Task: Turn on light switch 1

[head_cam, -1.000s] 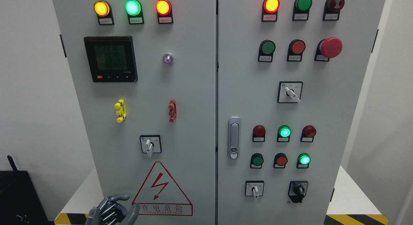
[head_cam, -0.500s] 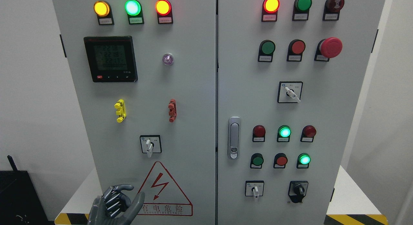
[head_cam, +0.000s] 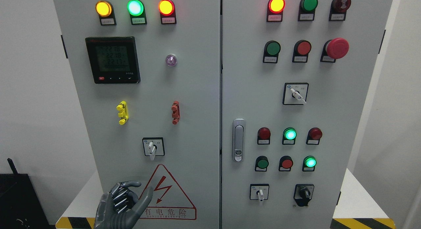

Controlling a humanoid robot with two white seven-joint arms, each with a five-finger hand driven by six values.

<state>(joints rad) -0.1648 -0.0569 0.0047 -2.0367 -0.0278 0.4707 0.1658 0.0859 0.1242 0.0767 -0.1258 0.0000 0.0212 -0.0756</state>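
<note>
Cabinet, grey, two doors, fills the view. Left hand enters at lower left, in front of the left door's bottom, just beside the left corner of the warning triangle. Fingers curled loosely toward the palm, thumb held out to the right over the triangle's edge; hand holds nothing. Cannot tell if it touches the door.

Nearest rotary switch sits on the left door directly above the triangle, above and right of the hand, apart from it; white lever points down. No readable no. on any label, so cannot tell which is switch 1.

Left door, other items: three lit lamps along the top (amber, green, orange-red), meter w/ display, small clear lamp, yellow clip, red clip.

Right door: latch near its left edge; red lamp lit at top; mushroom stop btn; selector at mid-height; two green lamps lit in the lower cluster; two more selectors along the bottom.

Hazard stripe tape at the base.
</note>
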